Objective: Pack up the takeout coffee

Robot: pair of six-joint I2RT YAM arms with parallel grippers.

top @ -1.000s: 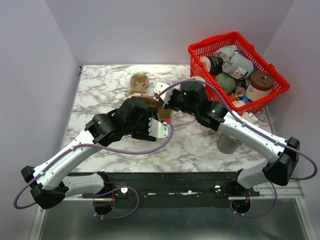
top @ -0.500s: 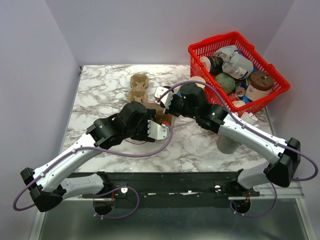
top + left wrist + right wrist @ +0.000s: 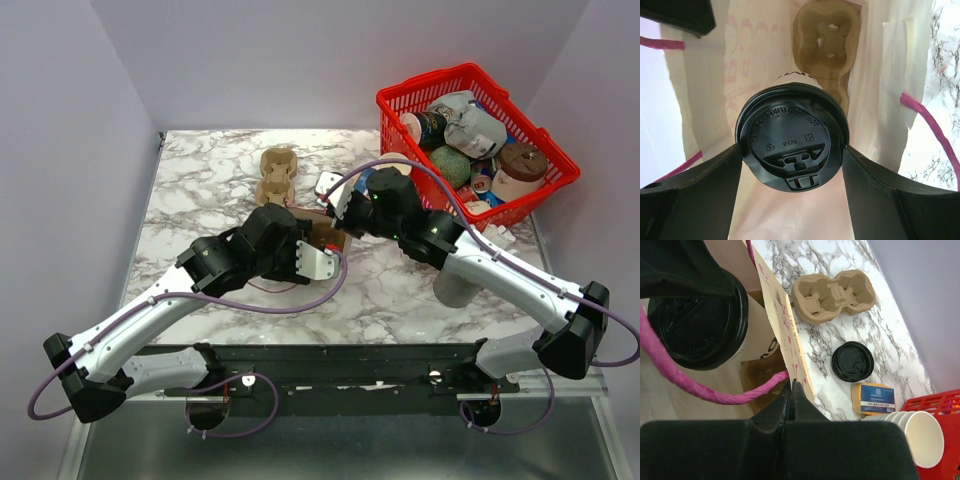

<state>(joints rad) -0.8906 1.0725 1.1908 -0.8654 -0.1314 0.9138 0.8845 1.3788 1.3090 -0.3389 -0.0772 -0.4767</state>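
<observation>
Over the open bag [image 3: 880,75] the cup [image 3: 790,135] hangs at the mouth, its lid on, gripped between the left tool's [image 3: 791,155] fingers. The right tool [image 3: 791,390] is clenched on the bag's rim. If that pinch slips, the wall may fold against the cup. A hard squeeze could pop the lid, and a tilted release could tip it. A carrier [image 3: 827,40] shows past the cup; whether it lies inside I cannot tell. Paper walls stand near on both sides, and a pink handle [image 3: 760,387] crosses close by.
</observation>
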